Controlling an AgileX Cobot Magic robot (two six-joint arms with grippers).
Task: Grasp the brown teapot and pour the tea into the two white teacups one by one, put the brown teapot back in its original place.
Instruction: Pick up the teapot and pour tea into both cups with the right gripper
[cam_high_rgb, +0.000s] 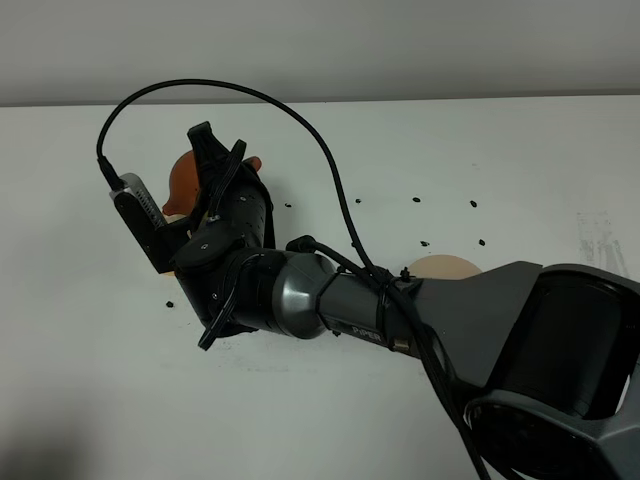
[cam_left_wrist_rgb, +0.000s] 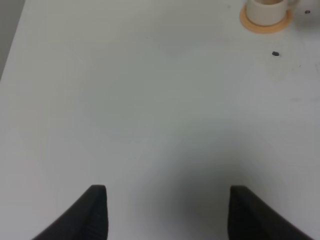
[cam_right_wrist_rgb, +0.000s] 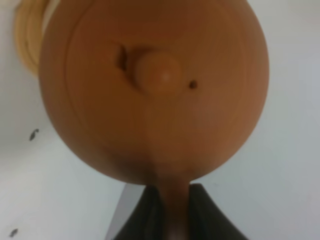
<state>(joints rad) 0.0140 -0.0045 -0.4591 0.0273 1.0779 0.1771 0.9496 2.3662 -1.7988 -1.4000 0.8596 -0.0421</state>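
Observation:
My right gripper (cam_high_rgb: 215, 165) reaches across to the left of the table and is shut on the straight handle of the brown teapot (cam_high_rgb: 184, 178). The right wrist view shows the teapot (cam_right_wrist_rgb: 155, 85) from above its knobbed lid, with the handle between my fingers (cam_right_wrist_rgb: 145, 210). An orange coaster edge (cam_right_wrist_rgb: 25, 40) shows beside it. One white teacup (cam_left_wrist_rgb: 265, 9) on an orange coaster (cam_left_wrist_rgb: 265, 24) shows far off in the left wrist view. My left gripper (cam_left_wrist_rgb: 167, 210) is open and empty over bare table. The beige disc (cam_high_rgb: 445, 267) lies partly hidden behind my right arm. No tea is visible.
The white table (cam_high_rgb: 500, 160) carries several small dark specks (cam_high_rgb: 417, 200). My right arm (cam_high_rgb: 360, 300) crosses the middle of the exterior view and hides the table under it. A grey wall (cam_high_rgb: 400, 40) runs along the back edge.

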